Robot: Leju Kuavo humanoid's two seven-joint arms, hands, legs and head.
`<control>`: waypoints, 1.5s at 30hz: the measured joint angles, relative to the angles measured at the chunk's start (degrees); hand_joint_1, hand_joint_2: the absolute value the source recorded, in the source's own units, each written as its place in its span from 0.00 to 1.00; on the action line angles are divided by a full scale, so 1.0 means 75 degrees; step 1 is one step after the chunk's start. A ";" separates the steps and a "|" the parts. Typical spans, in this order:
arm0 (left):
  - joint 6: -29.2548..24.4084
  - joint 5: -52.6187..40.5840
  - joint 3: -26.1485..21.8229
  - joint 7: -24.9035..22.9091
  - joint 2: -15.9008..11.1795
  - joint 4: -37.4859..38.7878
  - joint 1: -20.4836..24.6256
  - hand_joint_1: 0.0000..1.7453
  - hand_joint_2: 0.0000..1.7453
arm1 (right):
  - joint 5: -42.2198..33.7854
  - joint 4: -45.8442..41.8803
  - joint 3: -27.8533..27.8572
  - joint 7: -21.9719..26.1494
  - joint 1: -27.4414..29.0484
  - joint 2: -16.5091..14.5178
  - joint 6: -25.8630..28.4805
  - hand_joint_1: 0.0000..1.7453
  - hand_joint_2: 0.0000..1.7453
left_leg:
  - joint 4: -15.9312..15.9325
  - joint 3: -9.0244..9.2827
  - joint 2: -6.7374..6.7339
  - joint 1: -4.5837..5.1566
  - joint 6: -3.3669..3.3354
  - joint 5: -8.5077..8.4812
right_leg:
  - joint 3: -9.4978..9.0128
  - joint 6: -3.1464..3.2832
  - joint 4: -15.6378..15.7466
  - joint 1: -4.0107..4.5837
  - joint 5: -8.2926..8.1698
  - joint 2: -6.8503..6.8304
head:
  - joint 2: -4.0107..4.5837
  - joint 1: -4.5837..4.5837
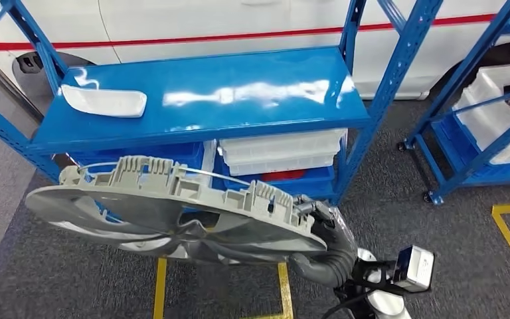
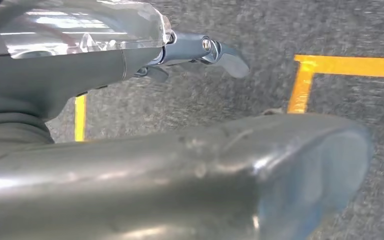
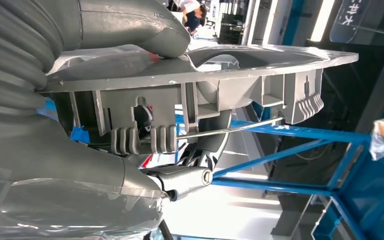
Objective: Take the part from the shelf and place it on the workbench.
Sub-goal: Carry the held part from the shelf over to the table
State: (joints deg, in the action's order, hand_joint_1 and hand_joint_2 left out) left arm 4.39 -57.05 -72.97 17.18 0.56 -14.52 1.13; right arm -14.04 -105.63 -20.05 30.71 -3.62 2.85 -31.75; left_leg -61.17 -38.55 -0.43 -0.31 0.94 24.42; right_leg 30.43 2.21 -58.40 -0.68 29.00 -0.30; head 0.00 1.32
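Right hand (image 1: 325, 229) fingers clamped on grey part (image 1: 172, 212); left hand (image 2: 130, 55) fingers loosely apart over floor.

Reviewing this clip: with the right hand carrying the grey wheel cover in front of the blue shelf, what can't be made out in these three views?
- Head view: the wheel cover hides part of the right hand's fingers.
- Left wrist view: whether the left hand touches anything; a blurred grey thumb blocks much of the floor.
- Head view: the trays under the blue shelf; contents cannot be told.
- Head view: the white part on the shelf is too small to identify.
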 joint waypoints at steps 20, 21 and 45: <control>-0.0020 -0.0235 -0.0316 -0.0254 -0.0277 -0.0366 -0.0170 0.00 0.00 | 0.0039 0.0249 0.0012 0.0041 0.0060 0.0164 -0.0037 1.00 1.00 | 0.0753 0.0866 -0.0001 0.0029 -0.0326 0.0017 | 0.1390 -0.0378 -0.2129 -0.0063 0.0481 0.0016 | 0.0000 -0.0034; -0.0028 -0.0238 -0.0352 -0.0254 -0.0278 -0.0382 -0.0167 0.00 0.00 | 0.0068 0.0272 0.0010 0.0018 0.0058 0.0171 -0.0014 1.00 1.00 | 0.0721 0.0772 -0.0003 0.0052 -0.0324 -0.0036 | 0.1269 -0.0360 -0.2139 -0.0058 0.0265 0.0016 | 0.0000 -0.0033; -0.0400 -0.0568 -0.0825 0.0286 -0.0293 -0.0546 -0.0128 0.00 0.00 | 0.0899 0.0481 -0.0112 0.0365 -0.0180 0.0325 0.0209 1.00 1.00 | 0.0718 0.1074 -0.0166 0.0009 -0.0151 0.0139 | 0.0196 -0.0223 -0.0082 -0.0011 -0.0106 -0.0623 | 0.0000 0.0008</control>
State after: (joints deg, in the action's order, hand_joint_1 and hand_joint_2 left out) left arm 1.39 -61.31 -79.16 19.33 -1.64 -18.62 0.17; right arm -7.29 -102.03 -20.90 33.45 -4.98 5.28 -30.18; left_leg -55.79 -30.49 -1.68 -0.24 -0.20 25.47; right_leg 31.90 0.54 -59.01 -0.77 28.21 -4.97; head 0.00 1.38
